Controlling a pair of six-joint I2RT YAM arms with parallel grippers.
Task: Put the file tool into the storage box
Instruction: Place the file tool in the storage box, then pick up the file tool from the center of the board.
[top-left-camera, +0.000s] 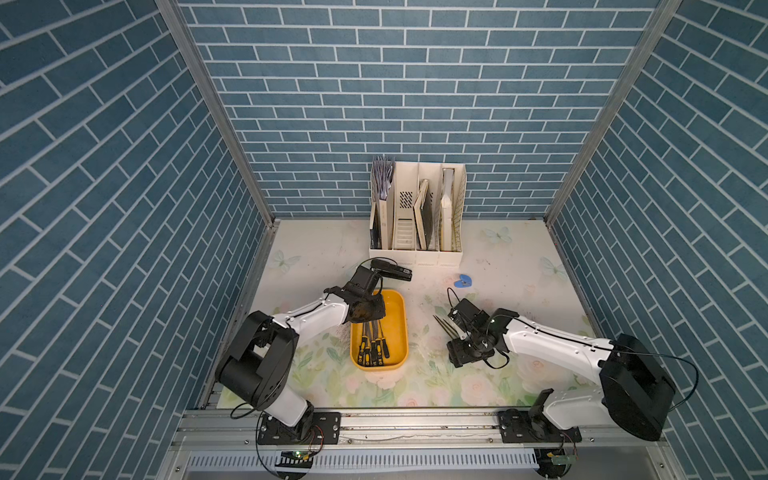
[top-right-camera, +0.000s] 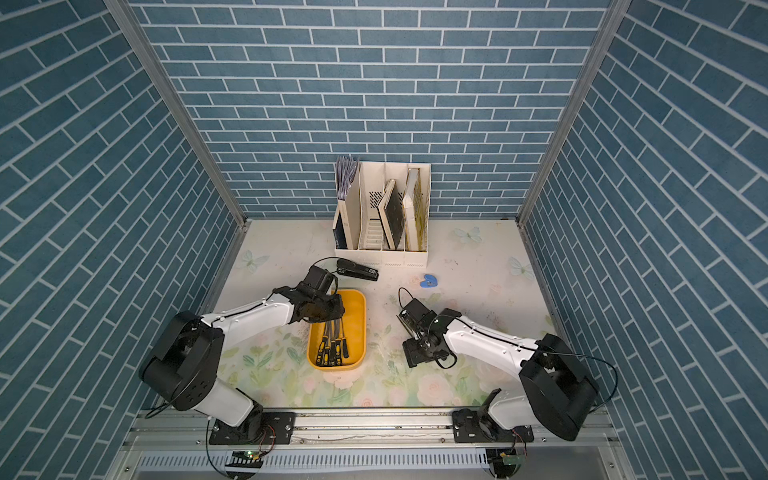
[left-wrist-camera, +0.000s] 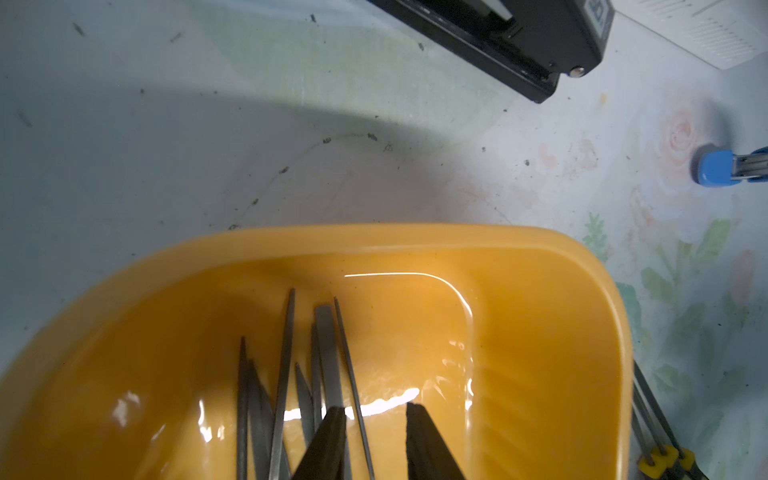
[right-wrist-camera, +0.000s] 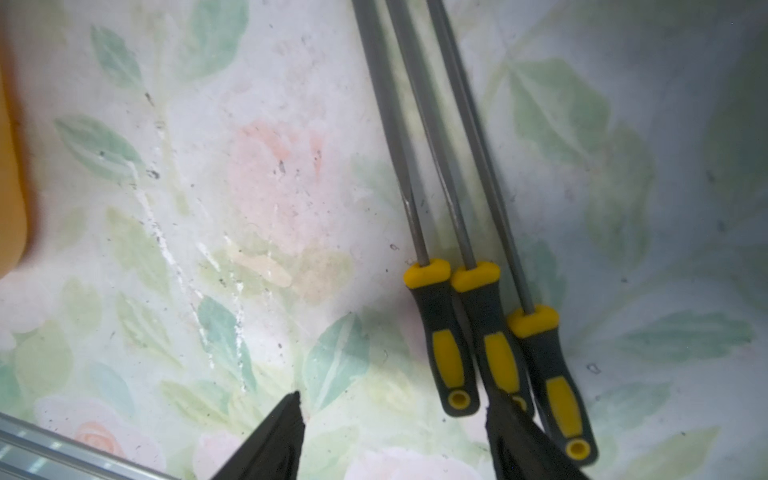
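Note:
The yellow-orange storage box lies left of centre, and several file tools with black-and-yellow handles lie inside it. My left gripper hangs over the box's far end. Its jaws stand apart, with one thin file blade lying loose in the box between them. To the right of the box, three more file tools lie side by side on the table. My right gripper hovers open just beyond their handle ends, and one finger overlaps the middle handle.
A black stapler lies just behind the box. A small blue item sits behind the right arm. A white magazine rack with books stands at the back wall. Aluminium rails frame the floral table.

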